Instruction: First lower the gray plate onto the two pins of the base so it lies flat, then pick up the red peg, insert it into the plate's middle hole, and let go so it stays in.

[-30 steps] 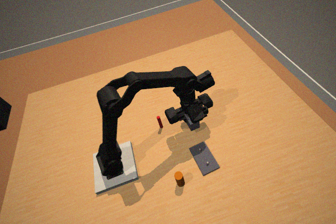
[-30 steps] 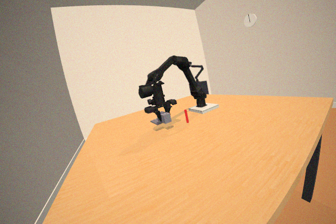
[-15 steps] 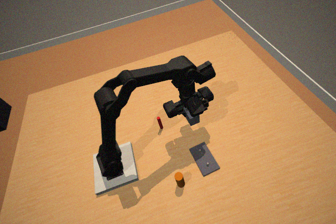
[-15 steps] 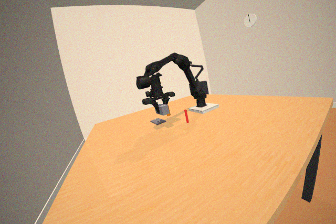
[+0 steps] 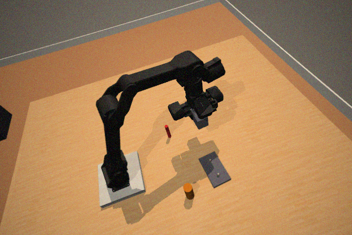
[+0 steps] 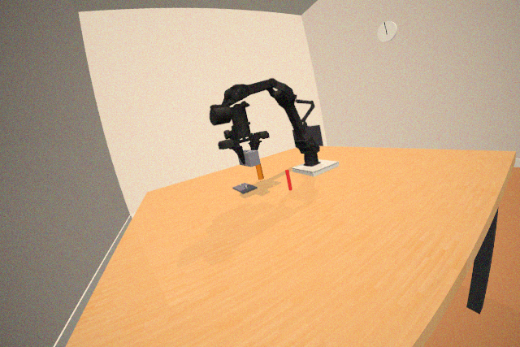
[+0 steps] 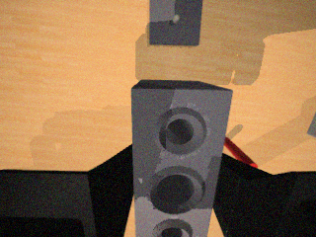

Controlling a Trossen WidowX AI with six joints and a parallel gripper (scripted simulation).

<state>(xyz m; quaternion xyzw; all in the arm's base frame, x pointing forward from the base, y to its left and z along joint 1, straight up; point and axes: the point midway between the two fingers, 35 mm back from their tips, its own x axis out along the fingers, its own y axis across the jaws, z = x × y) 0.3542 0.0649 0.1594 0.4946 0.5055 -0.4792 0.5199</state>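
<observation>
My gripper (image 5: 196, 115) (image 6: 249, 156) (image 7: 168, 147) is shut on the gray plate (image 5: 201, 123) (image 6: 252, 159) (image 7: 148, 111), a thick block held in the air by its long sides. Three round holes show in its upper face in the wrist view, the nearest cut by the frame's edge. The dark gray base (image 5: 217, 181) (image 6: 240, 188) (image 7: 188, 36) lies flat on the table with two small pins, one pin (image 5: 218, 174) (image 7: 175, 19) lit. The plate is above and off to one side of the base, not touching it. The red peg (image 5: 168, 131) (image 6: 288, 180) (image 7: 239, 151) stands upright on the table.
An orange cylinder (image 5: 188, 191) (image 6: 260, 171) stands upright near the base. The arm's white mounting slab (image 5: 137, 169) (image 6: 327, 166) lies beyond the peg from the gripper. The arm's shadow falls across the table and part of the base.
</observation>
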